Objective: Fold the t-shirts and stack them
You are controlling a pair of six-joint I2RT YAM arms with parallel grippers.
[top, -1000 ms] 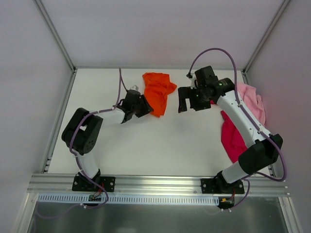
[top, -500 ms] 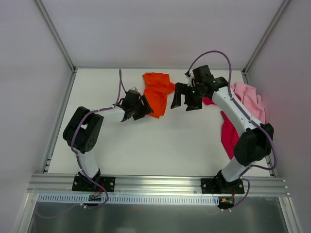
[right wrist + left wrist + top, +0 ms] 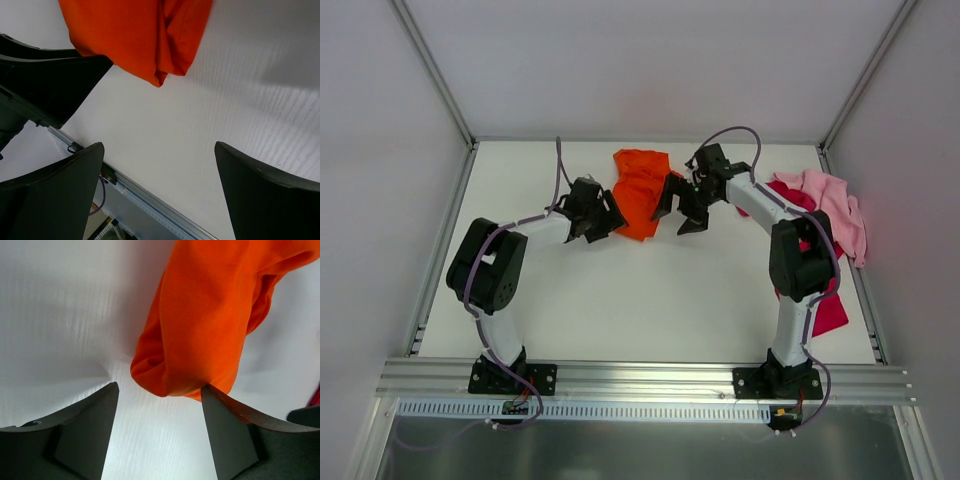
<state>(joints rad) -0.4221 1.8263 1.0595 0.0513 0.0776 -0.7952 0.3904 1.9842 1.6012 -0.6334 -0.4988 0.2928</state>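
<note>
Orange t-shirt (image 3: pixel 642 188) sits bunched at the far middle of the surface (image 3: pixel 620 300), and its near edge is a rounded fold. The left end effector (image 3: pixel 608 224) is right at that fold's left side with its jaws open. In the left wrist view the rolled edge reaches in between the 2 fingertips, close against one of them but not pinched. The right end effector (image 3: pixel 678 214) hangs just beside the shirt's right edge, jaws spread wide, nothing in them. The pink t-shirt (image 3: pixel 835 200) is heaped in the far right corner, touching the magenta-red t-shirt (image 3: pixel 828 310), which runs along the right edge beneath the right arm. Bare white surface opens between the 2 arms, on the near side of the orange cloth. White panels wall in 3 sides, and a metal rail (image 3: pixel 640 375) crosses the near edge.
</note>
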